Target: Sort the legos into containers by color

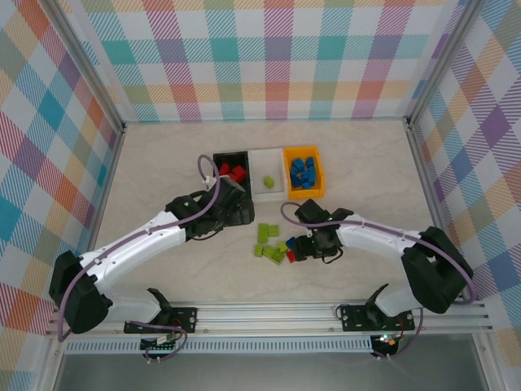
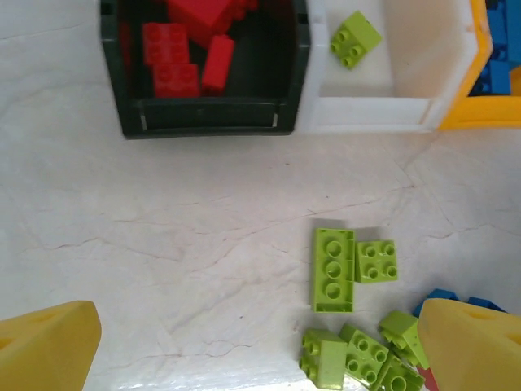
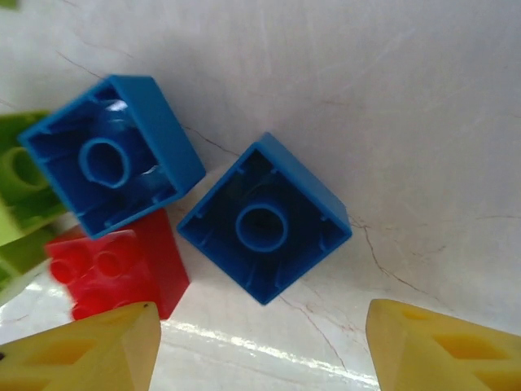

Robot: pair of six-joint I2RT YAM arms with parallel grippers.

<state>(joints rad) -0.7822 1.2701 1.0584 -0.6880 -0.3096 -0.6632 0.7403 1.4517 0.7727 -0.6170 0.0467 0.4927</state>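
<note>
Three containers stand side by side. The black bin (image 1: 218, 156) (image 2: 212, 116) holds red legos (image 2: 175, 57). A single lime green lego (image 2: 355, 38) lies in the white bin (image 1: 259, 167) (image 2: 407, 81). Blue legos (image 1: 302, 172) fill the orange-yellow bin (image 1: 286, 173) (image 2: 466, 114). Loose green legos (image 1: 269, 242) (image 2: 334, 269) lie on the table. My left gripper (image 1: 234, 212) (image 2: 256, 358) hovers open just in front of the black bin, holding nothing. My right gripper (image 1: 299, 247) (image 3: 260, 358) is open low over two upturned blue legos (image 3: 264, 218) and a red lego (image 3: 114, 273).
The marble-look table (image 1: 163, 163) is walled by checked panels (image 1: 260, 57) on three sides. The loose pile sits between my two grippers, with the green bricks (image 3: 20, 187) touching the blue and red ones. A rail (image 1: 269, 314) runs along the near edge.
</note>
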